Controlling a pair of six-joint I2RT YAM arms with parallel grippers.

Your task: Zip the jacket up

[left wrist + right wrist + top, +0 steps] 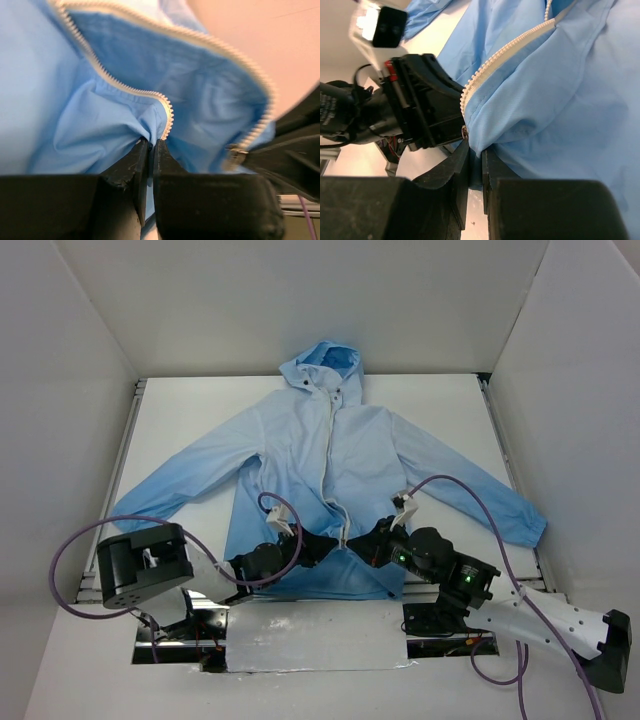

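The left end effector is pinching the hem beside the zipper. The jacket is lying flat, front up, on the counter. The right end effector is pinching the opposite hem edge. The fabric looks thin, soft and light, so it is likely bunching; hold it close to the teeth.

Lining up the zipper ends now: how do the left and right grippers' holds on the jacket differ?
The left gripper reaches in from the left and pinches the jacket right where its zipper teeth end. The right gripper reaches in from the right and pinches fabric just past its teeth. Both are shut on the jacket's bottom edge, close together.
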